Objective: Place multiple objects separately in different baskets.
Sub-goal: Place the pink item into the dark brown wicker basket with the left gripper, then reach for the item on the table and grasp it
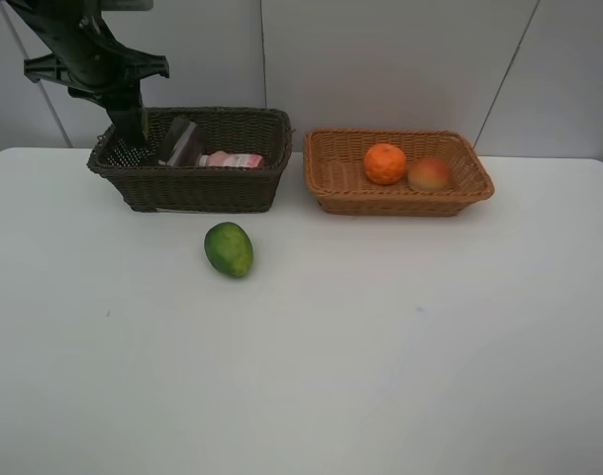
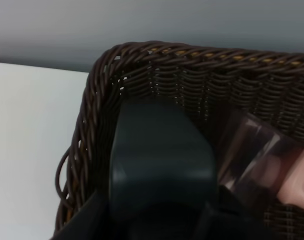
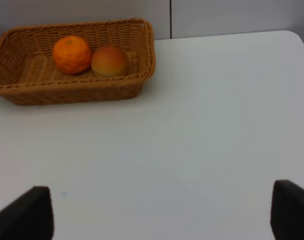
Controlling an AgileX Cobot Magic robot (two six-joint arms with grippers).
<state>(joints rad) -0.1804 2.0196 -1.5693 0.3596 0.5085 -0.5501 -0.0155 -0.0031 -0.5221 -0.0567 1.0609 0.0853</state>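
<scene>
White table [image 1: 380, 376] and pale wall panels were seen throughout, with two woven baskets set side by side along the far edge. On the left stood the dark brown basket [image 1: 197, 183], the deeper of the two, and just to its right, apart from it, the light tan basket [image 1: 400, 203]. Inside the tan basket an orange [image 1: 385, 163] and a red-yellow fruit [image 1: 430, 174] were found close together, the orange to the left. In the dark basket a pink white-capped bottle [image 1: 232, 159] was laid on its side, and beside it, to the left, a translucent mauve cup [image 1: 185, 142] was tilted against the interior. A green fruit [image 1: 229, 248] was left on the bare table, nearer than the dark basket and well apart from both. The left arm was reached down into the far left corner of the dark basket; its left gripper [image 2: 161, 170] was seen in the wrist view holding a dark object low within the wicker walls, the cup just beside it, and its fingers were taken to be closed on the object, though what was held could not be told. The right gripper [image 3: 161, 210] was held over the open table right of the tan basket, its fingers [image 3: 27, 212] spread wide with nothing between them.
</scene>
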